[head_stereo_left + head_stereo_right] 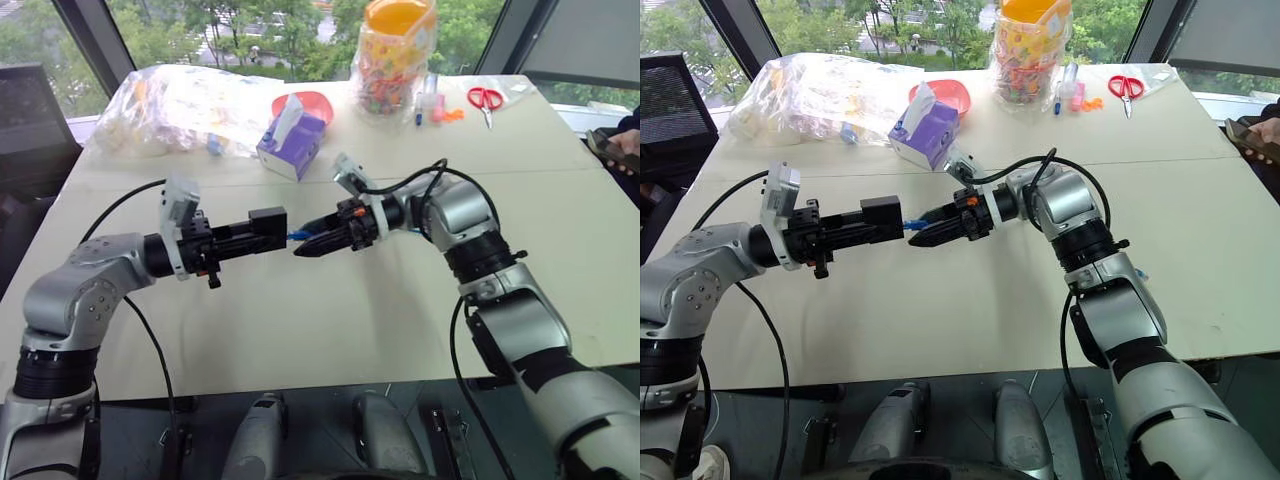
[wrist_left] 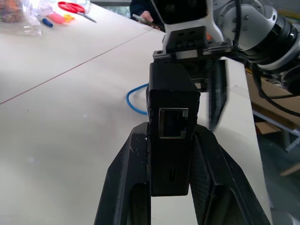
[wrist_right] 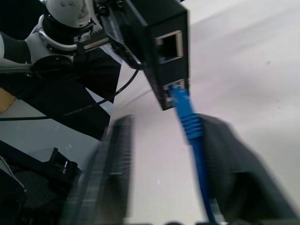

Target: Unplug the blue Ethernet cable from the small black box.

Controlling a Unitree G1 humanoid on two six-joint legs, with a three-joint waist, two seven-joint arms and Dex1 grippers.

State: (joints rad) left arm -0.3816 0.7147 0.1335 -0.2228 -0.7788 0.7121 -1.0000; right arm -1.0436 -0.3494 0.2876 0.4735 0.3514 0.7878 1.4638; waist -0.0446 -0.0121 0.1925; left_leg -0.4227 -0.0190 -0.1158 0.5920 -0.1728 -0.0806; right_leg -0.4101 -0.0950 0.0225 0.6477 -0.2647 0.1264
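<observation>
My left gripper (image 1: 262,232) is shut on the small black box (image 1: 268,222) and holds it level above the white table (image 1: 330,320). The blue Ethernet cable (image 3: 190,124) is plugged into the lower port of the box (image 3: 159,42); the port above it is empty. My right gripper (image 3: 164,126) comes in from the right, tips just short of the box. Its fingers stand apart around the cable, which runs along one finger (image 3: 229,154). Behind the box, in the left wrist view, a loop of the cable (image 2: 133,101) hangs over the table.
Behind the grippers stands a purple tissue box (image 1: 292,140) with a red bowl (image 1: 310,100) beyond it. A plastic bag (image 1: 180,105), a jar of colourful items (image 1: 395,55) and red scissors (image 1: 486,98) line the far edge. A person's hand (image 1: 620,150) is at the right edge.
</observation>
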